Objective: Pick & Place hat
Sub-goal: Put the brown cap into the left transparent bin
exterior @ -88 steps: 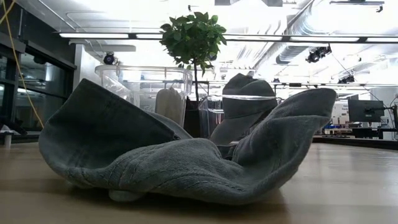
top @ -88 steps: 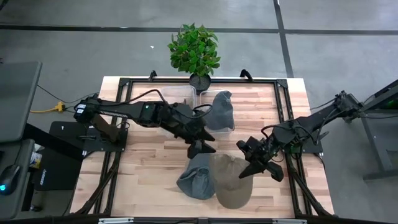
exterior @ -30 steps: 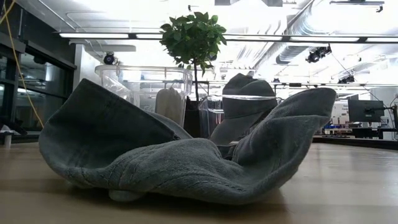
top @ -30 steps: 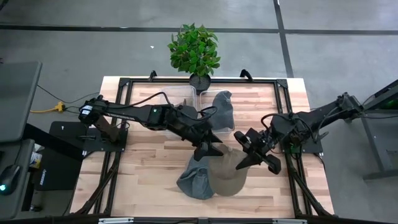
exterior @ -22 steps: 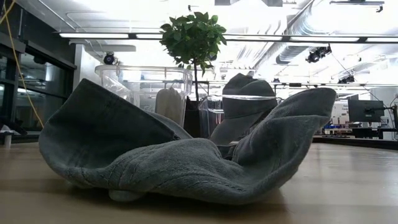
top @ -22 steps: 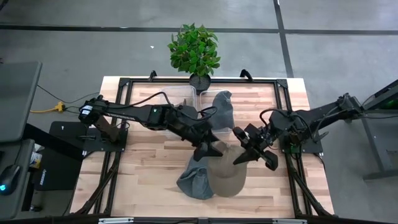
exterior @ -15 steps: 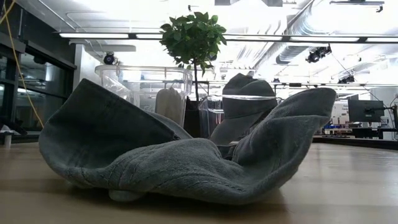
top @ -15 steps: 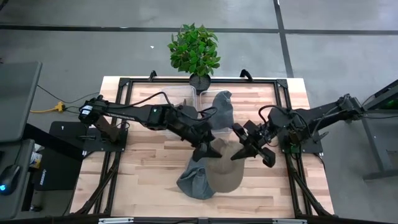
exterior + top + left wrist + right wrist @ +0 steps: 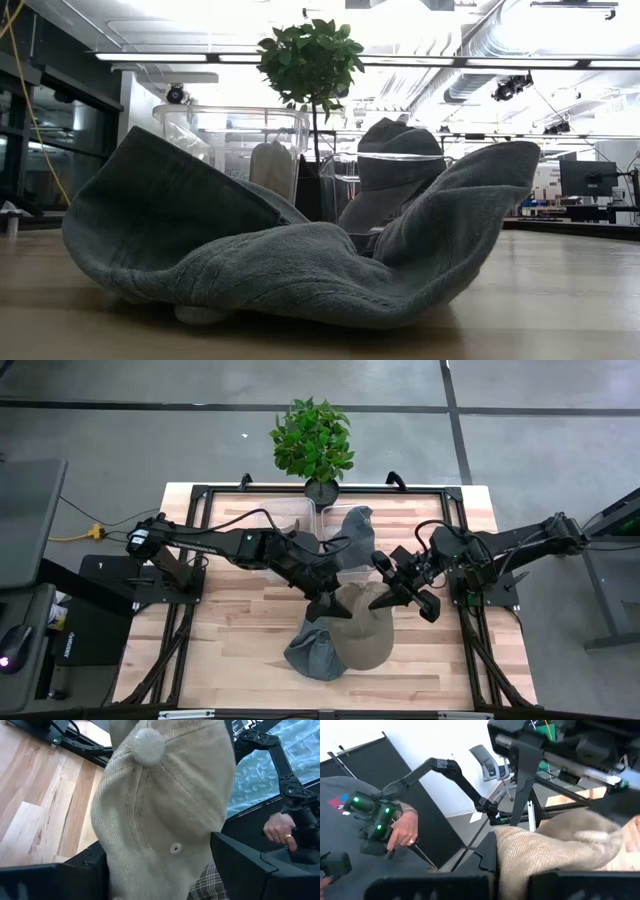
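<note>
I have both grippers at the tan cap (image 9: 362, 632), which sits lifted near the middle of the table (image 9: 230, 650), its lower edge overlapping the grey hat (image 9: 312, 652) lying flat beside it. My left gripper (image 9: 330, 604) is closing on the cap's crown from the left, fingers still open around the corduroy; in the left wrist view the cap (image 9: 165, 805) fills the gap between the fingers. My right gripper (image 9: 392, 596) clamps the opposite side. Another grey hat (image 9: 352, 535) hangs in the clear bin (image 9: 322, 532), near the potted plant (image 9: 312, 442). A person's hand (image 9: 402, 830) shows beyond the table
</note>
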